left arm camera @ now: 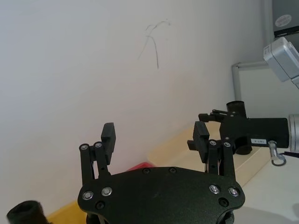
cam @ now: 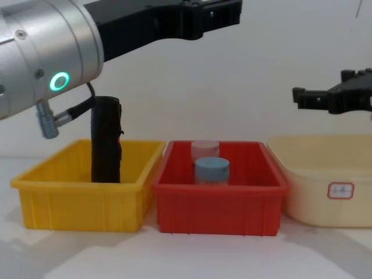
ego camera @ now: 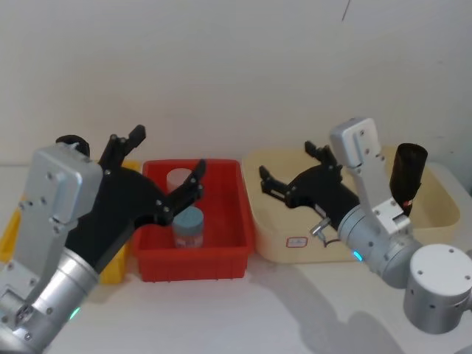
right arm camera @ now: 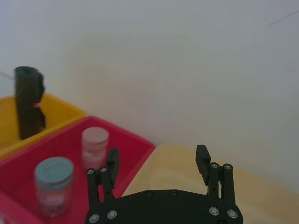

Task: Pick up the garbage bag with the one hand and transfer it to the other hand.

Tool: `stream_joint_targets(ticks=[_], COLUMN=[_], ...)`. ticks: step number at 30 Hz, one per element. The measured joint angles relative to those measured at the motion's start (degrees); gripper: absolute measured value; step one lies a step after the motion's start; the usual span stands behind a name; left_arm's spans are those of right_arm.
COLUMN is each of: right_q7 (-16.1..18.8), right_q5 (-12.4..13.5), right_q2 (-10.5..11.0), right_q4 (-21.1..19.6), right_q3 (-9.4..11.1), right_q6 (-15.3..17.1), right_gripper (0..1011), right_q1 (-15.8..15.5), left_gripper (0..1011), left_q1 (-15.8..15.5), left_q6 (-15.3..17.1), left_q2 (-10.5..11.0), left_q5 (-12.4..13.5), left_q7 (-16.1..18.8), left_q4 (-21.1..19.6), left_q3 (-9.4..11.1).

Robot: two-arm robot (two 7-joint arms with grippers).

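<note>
The garbage bag (ego camera: 408, 173) is standing upright at the right end of the cream bin (ego camera: 280, 221), untouched. The left gripper (ego camera: 166, 158) is hovering above the red bin (ego camera: 192, 265), fingers spread wide and empty. The right gripper (ego camera: 289, 164) is hanging over the cream bin, fingers also apart and holding nothing, probably placed there to receive the bag.
</note>
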Motion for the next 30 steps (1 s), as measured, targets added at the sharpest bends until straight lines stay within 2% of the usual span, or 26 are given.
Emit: stream_joint_targets(ticks=[16,23,30], right_q7=[6.01,9.12,10.73], right_q5=[4.77,7.12,8.31], right_q2=[-0.54,-1.18,-2.11], right_q4=[-0.39,0.69,2.29], right_q3=[-2.71,-4.44,-6.24], right_q6=[4.25,6.18,7.28], right_gripper=[1004,1004,1004], right_q1=[-0.63,0.26,1.50], left_gripper=[1001,1001,1001], left_q1=[2.96,3.51,3.77], left_q6=[0.90,1.07,1.17], left_q2=[1.24,1.47,1.59], left_q5=[0.40,0.48,0.51], left_q7=[1.58,1.89,2.05], left_q4=[-2.66,-3.17,-3.42], left_q3=[-1.38,-1.65,-1.78])
